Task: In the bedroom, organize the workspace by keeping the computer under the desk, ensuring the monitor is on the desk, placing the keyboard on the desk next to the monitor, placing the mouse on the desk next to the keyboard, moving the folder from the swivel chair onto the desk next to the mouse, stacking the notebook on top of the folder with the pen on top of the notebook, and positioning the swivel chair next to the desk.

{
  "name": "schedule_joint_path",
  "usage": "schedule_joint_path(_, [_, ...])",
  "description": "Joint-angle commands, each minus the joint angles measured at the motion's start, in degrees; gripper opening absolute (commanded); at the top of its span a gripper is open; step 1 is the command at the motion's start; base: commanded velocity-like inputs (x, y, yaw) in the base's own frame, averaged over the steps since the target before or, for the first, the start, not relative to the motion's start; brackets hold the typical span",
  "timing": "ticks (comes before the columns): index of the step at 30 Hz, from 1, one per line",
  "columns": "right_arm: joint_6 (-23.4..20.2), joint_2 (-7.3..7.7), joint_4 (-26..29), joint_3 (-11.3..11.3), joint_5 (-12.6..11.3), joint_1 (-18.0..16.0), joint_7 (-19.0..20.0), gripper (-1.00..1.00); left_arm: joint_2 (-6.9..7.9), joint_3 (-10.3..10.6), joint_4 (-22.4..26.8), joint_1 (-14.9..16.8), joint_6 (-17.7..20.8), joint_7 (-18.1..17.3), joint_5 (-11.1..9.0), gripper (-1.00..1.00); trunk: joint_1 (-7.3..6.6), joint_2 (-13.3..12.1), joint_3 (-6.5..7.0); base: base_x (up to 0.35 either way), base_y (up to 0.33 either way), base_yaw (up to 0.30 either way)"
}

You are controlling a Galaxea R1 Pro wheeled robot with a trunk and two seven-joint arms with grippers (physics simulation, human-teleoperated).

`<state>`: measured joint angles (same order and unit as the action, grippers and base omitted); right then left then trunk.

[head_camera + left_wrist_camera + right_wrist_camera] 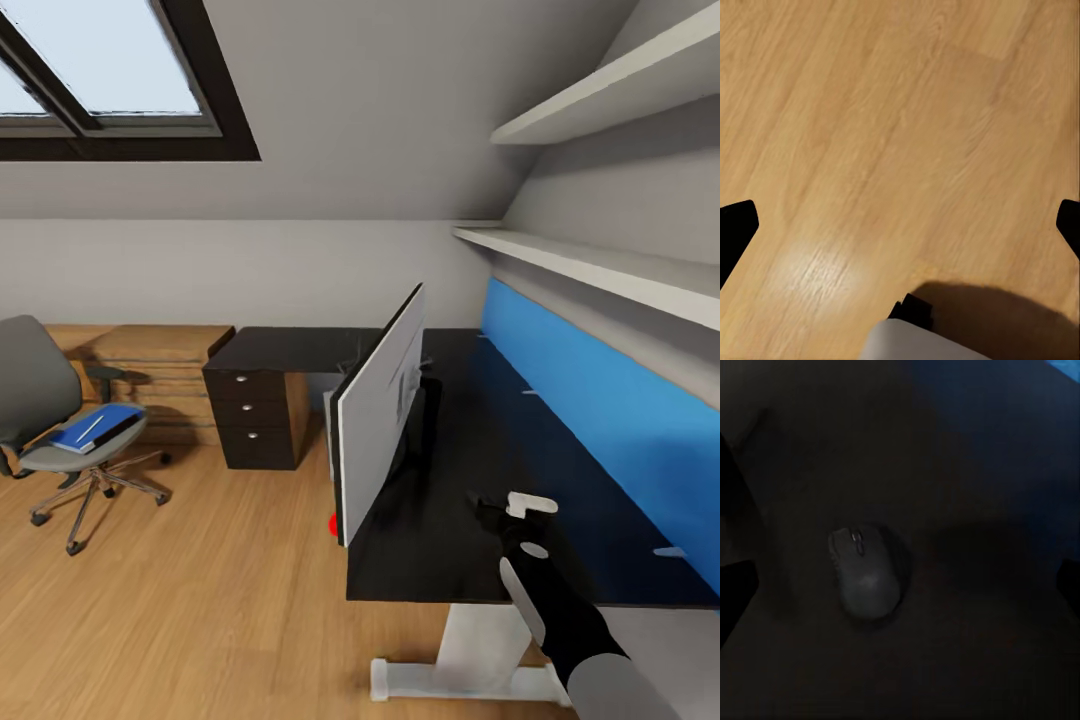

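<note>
1. The right gripper (500,512), fingers spread wide, hovers above the mouse (866,574) on the black desk (450,560), lower right of the head view.
2. The monitor (380,415) stands at centre; the folder (95,428) lies on the swivel chair (40,400), left.
3. The left gripper (900,225), open, faces wooden floor (900,112).

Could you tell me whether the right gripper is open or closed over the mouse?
Open. In the right wrist view its dark fingertips sit at opposite edges, well apart, with the mouse lying free on the desk between them.
</note>
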<state>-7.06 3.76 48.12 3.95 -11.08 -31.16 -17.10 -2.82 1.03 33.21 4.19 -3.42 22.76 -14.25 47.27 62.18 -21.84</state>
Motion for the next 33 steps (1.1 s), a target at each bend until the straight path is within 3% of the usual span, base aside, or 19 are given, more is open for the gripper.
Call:
schedule_joint_path(1, [-0.3,0.1,-0.1,0.5,0.1,0.0,-0.5,1.0,0.0,0.1,0.0,0.0,-0.3,0.2,-0.6,1.0,0.03,0.0,-0.07,0.278,-0.157,0.0])
schedule_joint_path(7, [-0.8,0.28,-1.2,0.7,1.6,0.0,1.1,1.0,-0.04,0.1,0.0,0.0,-0.4,0.2,-0.6,1.0,0.03,0.0,-0.07,0.128,-0.073,0.0])
schedule_joint_path(10, [-1.6,0.91,-1.5,0.8,1.8,0.0,3.8,1.0,-0.02,0.1,0.0,0.0,-0.4,0.2,-0.6,1.0,0.03,0.0,-0.07,0.035,-0.02,0.0])
schedule_joint_path(11, [-2.5,1.65,-1.6,0.8,2.0,0.0,7.7,1.0,-0.02,0.1,0.0,0.0,-0.4,0.2,-0.6,1.0,0.03,0.0,-0.07,0.011,-0.007,0.0])
schedule_joint_path(18, [-5.1,2.62,-1.6,0.8,2.1,0.0,15.0,1.0,-0.01,0.1,0.0,0.0,-1.6,0.2,-0.6,1.0,0.03,0.0,-0.07,0.004,-0.002,0.0])
schedule_joint_path(33, [-9.4,2.86,-1.7,0.5,2.0,0.0,16.0,1.0,0.01,0.1,0.0,0.0,-1.8,0.2,-0.6,1.0,0.03,0.0,-0.07,0.0,0.0,0.0])
